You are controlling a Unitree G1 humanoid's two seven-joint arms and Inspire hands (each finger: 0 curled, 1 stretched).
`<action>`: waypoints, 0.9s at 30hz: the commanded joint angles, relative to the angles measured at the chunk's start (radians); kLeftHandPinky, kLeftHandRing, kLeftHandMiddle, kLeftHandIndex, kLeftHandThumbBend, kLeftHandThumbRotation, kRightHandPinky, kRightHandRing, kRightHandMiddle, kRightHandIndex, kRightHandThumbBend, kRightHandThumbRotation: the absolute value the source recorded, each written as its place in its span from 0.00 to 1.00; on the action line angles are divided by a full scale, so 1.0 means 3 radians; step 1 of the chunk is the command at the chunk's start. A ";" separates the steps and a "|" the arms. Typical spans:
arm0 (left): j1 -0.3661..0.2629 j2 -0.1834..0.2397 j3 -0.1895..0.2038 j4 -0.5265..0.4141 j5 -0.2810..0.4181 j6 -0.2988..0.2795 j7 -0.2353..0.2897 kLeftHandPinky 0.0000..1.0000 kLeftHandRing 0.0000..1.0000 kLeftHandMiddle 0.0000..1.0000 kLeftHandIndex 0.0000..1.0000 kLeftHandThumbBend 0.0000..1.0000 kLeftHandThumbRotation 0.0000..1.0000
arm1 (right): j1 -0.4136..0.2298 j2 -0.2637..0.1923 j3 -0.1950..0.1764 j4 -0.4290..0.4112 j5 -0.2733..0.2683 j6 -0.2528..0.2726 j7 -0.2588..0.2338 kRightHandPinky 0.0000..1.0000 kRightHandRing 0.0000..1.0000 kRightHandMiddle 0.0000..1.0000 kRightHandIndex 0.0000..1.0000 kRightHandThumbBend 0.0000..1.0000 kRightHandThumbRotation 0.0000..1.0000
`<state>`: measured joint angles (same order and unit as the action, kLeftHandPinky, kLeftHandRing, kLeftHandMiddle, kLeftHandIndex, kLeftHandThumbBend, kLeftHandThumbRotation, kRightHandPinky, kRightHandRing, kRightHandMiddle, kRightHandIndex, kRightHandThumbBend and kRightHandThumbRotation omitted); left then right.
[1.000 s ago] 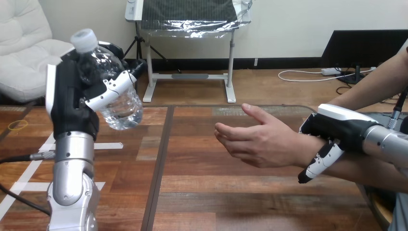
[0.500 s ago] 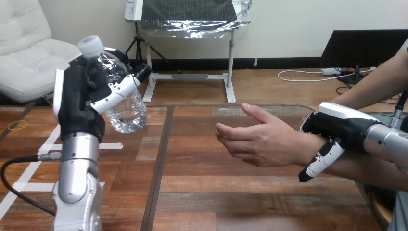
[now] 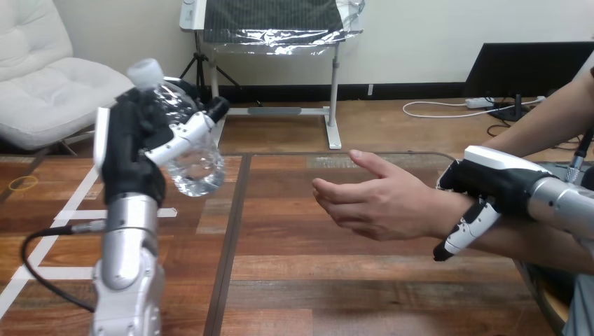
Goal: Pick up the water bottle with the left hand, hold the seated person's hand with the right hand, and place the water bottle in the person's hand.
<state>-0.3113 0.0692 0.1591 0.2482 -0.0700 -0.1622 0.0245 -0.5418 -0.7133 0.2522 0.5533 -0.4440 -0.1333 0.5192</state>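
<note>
My left hand [image 3: 129,150] is raised above the table's left part, its fingers and thumb curled round a clear water bottle [image 3: 192,164] with a white cap, tilted with the cap up and to the left. The person's hand [image 3: 378,199] reaches in from the right, open with the palm turned up and to the left, a wide gap away from the bottle. My right hand [image 3: 490,185] is wrapped over the person's wrist [image 3: 452,213], with a black-and-white finger curling down across its near side.
The wooden table [image 3: 301,280] has white tape lines [image 3: 49,241] on its left part. A black cable [image 3: 42,269] loops from my left forearm. The person's forearm [image 3: 532,241] runs off the right edge.
My left arm has carried the bottle to the right, toward the person's hand. My right hand and the person's hand have stayed put.
</note>
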 commanded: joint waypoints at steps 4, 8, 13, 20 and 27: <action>-0.0456 -0.0132 -0.0100 0.0229 0.0017 -0.0186 0.0027 0.29 0.34 0.40 0.39 0.63 0.00 | -0.0263 0.0174 0.0019 -0.0019 -0.0019 0.0098 -0.0051 0.21 0.26 0.32 0.34 0.87 0.08; -0.0534 -0.0186 -0.0094 0.0397 -0.0016 -0.0270 0.0009 0.30 0.35 0.40 0.39 0.61 0.00 | -0.0278 0.0204 0.0035 -0.0048 -0.0041 0.0129 -0.0054 0.22 0.27 0.33 0.34 0.88 0.10; -0.0649 -0.0259 -0.0098 0.0643 -0.0043 -0.0372 -0.0012 0.29 0.34 0.40 0.39 0.61 0.00 | -0.0298 0.0247 0.0050 -0.0075 -0.0048 0.0138 -0.0059 0.23 0.27 0.33 0.34 0.88 0.12; -0.0778 -0.0320 -0.0117 0.0948 -0.0031 -0.0513 -0.0020 0.30 0.35 0.41 0.40 0.63 0.00 | -0.0325 0.0310 0.0058 -0.0090 -0.0046 0.0171 -0.0050 0.23 0.28 0.34 0.34 0.89 0.13; -0.0887 -0.0376 -0.0141 0.1225 0.0003 -0.0642 -0.0023 0.31 0.36 0.43 0.41 0.65 0.00 | -0.0334 0.0363 0.0070 -0.0117 -0.0074 0.0168 -0.0081 0.26 0.31 0.37 0.35 0.89 0.12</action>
<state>-0.4510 -0.0339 0.1300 0.5764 -0.0710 -0.2929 0.0233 -0.5809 -0.6594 0.2665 0.5457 -0.4704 -0.0873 0.5187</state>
